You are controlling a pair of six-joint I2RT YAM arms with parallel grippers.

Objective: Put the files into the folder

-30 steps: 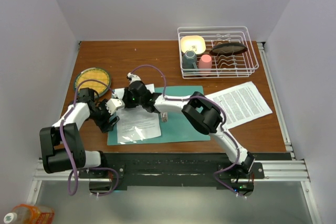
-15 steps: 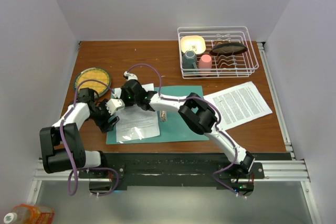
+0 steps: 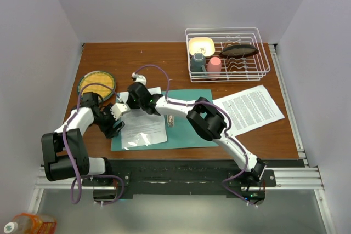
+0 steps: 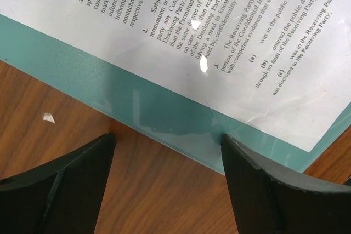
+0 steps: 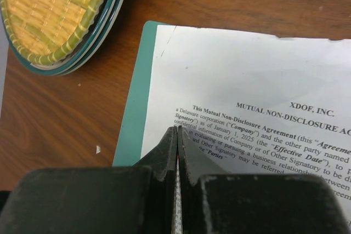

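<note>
The teal folder [image 3: 189, 127] lies flat on the wooden table, and one white printed sheet [image 3: 143, 127] rests on its left part. A second printed sheet [image 3: 249, 108] lies on the table to the right of the folder. My right gripper [image 3: 132, 97] is shut. In the right wrist view its tips [image 5: 177, 129] rest on the top left of the sheet [image 5: 247, 86], near the folder's edge [image 5: 134, 108]. My left gripper [image 3: 117, 123] is open and empty. Its fingers [image 4: 168, 137] stand low over the wood, astride the folder's edge [image 4: 164, 113].
A woven yellow plate [image 3: 97, 83] sits just left of the sheet's top corner, and it also shows in the right wrist view [image 5: 55, 15]. A white dish rack [image 3: 227, 53] with cups and dishes stands at the back right. A small brown item [image 3: 171, 120] lies on the folder.
My right gripper has moved a little towards the back of the table. The sheet under it and the folder have shifted slightly left. The left arm has hardly moved.
</note>
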